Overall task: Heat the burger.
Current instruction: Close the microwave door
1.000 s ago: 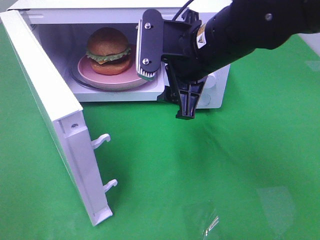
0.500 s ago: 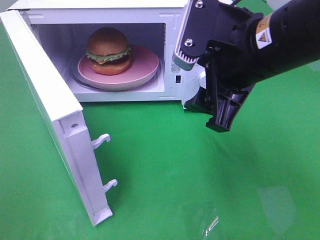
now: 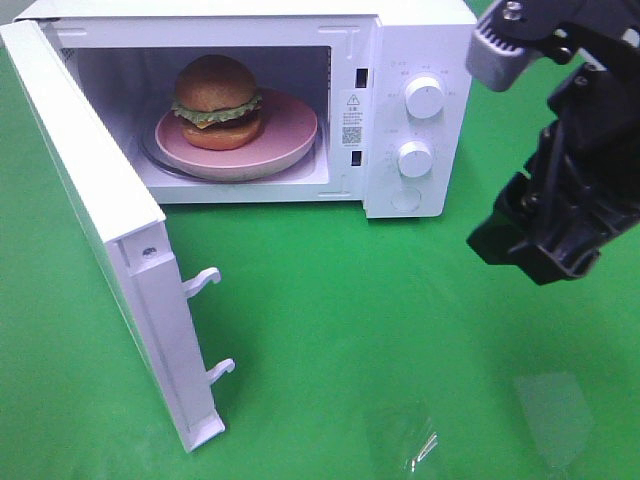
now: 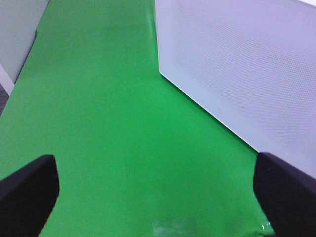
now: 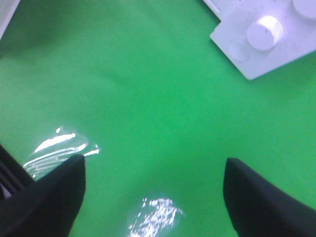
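Hanging over the green desk (image 4: 98, 98), the left gripper (image 4: 158, 192) has its jaws wide apart with nothing in them. Next comes the white microwave door (image 3: 100, 230), swung wide open. The burger (image 3: 216, 100) sits on a pink plate (image 3: 292, 132) inside the microwave (image 3: 400, 30). Two round knobs (image 3: 425, 98) are on its front. Far right, beside the microwave and up off the desk, the right gripper (image 5: 153, 197) has its jaws apart, empty too.
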